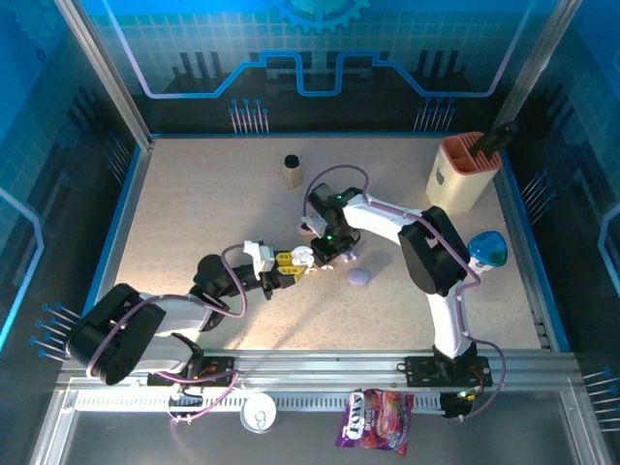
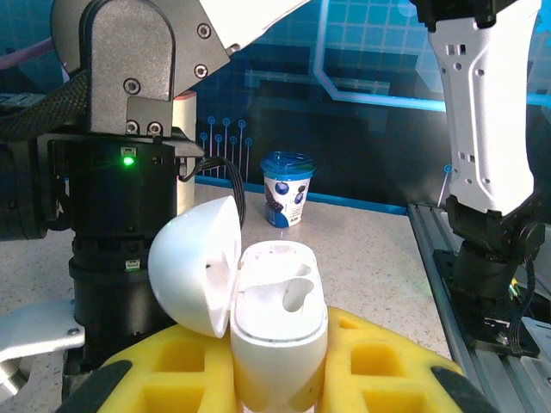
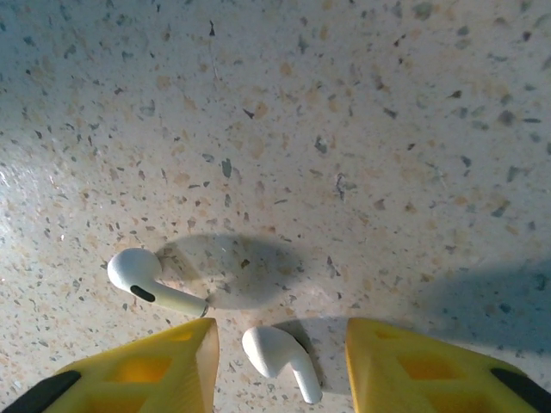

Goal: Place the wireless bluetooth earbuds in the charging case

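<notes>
My left fingers (image 2: 387, 372) are clamped tight on the white case (image 2: 277, 340), which has its lid hinged open. My right fingers (image 3: 164, 368) stand partly apart just over the tabletop (image 3: 344, 129). One earbud (image 3: 274, 351) lies between them, touching neither. A second earbud (image 3: 142, 280) lies just outside one finger.

I see a white earbud (image 3: 153, 286) lying beside a second earbud (image 3: 277, 354); the white case (image 2: 280, 340) stands upright, lid (image 2: 194, 275) open.
</notes>
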`<state>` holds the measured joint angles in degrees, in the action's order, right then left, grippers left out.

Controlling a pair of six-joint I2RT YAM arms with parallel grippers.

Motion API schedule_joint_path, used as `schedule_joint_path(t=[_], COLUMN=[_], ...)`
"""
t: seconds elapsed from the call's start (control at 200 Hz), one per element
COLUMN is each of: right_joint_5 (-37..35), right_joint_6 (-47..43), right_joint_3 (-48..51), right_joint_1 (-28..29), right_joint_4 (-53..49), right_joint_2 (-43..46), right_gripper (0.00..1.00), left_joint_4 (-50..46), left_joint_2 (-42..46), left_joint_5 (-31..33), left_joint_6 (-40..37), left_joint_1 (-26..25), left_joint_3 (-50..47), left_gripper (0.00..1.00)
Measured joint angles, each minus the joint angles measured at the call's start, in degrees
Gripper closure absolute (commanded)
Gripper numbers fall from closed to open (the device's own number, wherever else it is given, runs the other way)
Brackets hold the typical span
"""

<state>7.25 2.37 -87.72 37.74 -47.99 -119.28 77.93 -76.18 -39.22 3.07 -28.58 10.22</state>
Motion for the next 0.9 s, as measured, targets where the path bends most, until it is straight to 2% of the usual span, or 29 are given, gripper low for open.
schedule_joint_path(t=[0.61,0.77,0.9], right_joint_5=[-1.9,-2.2,-2.1], right_joint_6=[-2.5,-2.7,-2.9], right_joint_3=[-2.7,-2.7,-2.7], right_joint_1=[0.9,1.1,1.4], right_joint_4=[-2.8,-3.4,-3.5], right_joint_2=[-2.6,-2.7,-2.7], right_gripper=[0.71,0.67,0.68], left_joint_4=[0.0,0.0,0.0], left_joint_2=[-0.1,-0.8,-0.9], left_joint_5=[0.0,0.0,0.0], left_joint_6=[0.0,0.0,0.0], left_joint_1=[0.0,0.0,0.0], left_joint_3=[0.0,0.0,0.0], left_gripper=[0.86,0.86,0.86])
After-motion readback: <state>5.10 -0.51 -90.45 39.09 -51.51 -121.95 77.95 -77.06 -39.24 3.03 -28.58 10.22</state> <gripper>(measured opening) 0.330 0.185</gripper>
